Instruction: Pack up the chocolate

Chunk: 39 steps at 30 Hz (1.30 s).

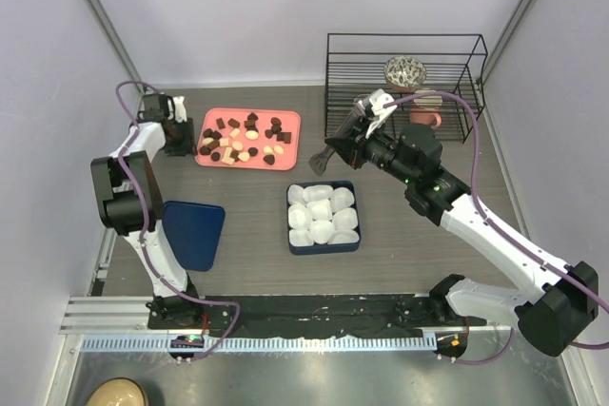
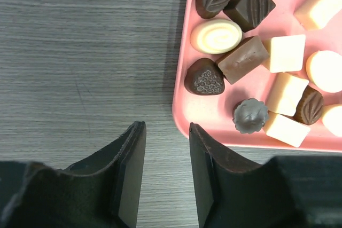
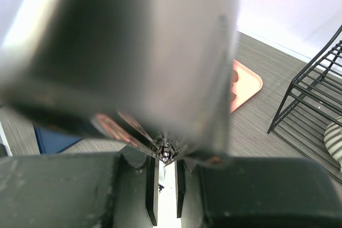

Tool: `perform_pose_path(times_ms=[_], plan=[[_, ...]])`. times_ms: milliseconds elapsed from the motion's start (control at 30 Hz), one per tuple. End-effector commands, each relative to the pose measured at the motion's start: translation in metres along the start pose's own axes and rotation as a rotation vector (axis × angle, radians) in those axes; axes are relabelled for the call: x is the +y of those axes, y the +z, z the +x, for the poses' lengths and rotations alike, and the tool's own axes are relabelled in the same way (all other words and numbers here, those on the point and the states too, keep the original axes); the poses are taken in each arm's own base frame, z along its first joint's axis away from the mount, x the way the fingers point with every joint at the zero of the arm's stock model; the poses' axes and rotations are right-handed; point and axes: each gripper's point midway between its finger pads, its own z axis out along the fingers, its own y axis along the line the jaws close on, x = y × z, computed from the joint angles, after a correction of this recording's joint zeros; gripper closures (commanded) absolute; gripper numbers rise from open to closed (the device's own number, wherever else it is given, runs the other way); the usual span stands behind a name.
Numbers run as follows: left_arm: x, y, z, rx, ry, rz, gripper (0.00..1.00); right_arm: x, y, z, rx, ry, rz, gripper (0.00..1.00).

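The chocolate [image 1: 245,139] lies as several dark, brown and cream pieces on a pink tray [image 1: 290,121]. My left gripper [image 1: 179,140] hangs low over the table just left of that tray. In the left wrist view its jaws [image 2: 163,129] are open with only bare table between them, beside the tray's corner [image 2: 214,116]. A dark heart-shaped piece [image 2: 204,77] and a greyish round one [image 2: 250,115] lie closest. My right gripper [image 1: 354,145] is shut on a metal scoop [image 1: 322,161], held between the tray and the box. The scoop [image 3: 139,52] fills the right wrist view, blurred, in front of the jaws [image 3: 166,161].
A blue box [image 1: 324,249] holding several white paper cups [image 1: 324,211] sits at the table's middle. Its blue lid [image 1: 195,233] lies at the near left. A black wire rack [image 1: 333,83] with a patterned bowl [image 1: 404,71] and a mug [image 1: 425,119] stands at the back right.
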Motion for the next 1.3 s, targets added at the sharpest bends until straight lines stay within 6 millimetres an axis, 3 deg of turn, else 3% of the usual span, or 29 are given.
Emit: perform_pose_path(times_ms=[0,367,667,867,1267], plan=[[-0.007,0.005,-0.011,-0.027,0.029,0.025,0.57,0.001,-0.002,-0.020,-0.068,-0.023,-0.001,0.99],[-0.014,0.027,0.003,0.017,0.078,0.004,0.63,0.002,-0.003,-0.025,-0.069,-0.026,0.002,0.99],[-0.015,0.025,0.017,0.057,0.120,-0.007,0.84,0.001,-0.006,-0.028,-0.066,-0.024,0.014,0.99],[-0.029,0.025,0.041,0.125,0.205,0.006,0.96,-0.001,-0.007,-0.025,-0.055,-0.029,0.025,0.99],[-0.062,0.001,0.106,0.247,0.310,0.050,1.00,-0.014,-0.006,-0.002,-0.009,-0.034,0.077,0.99]])
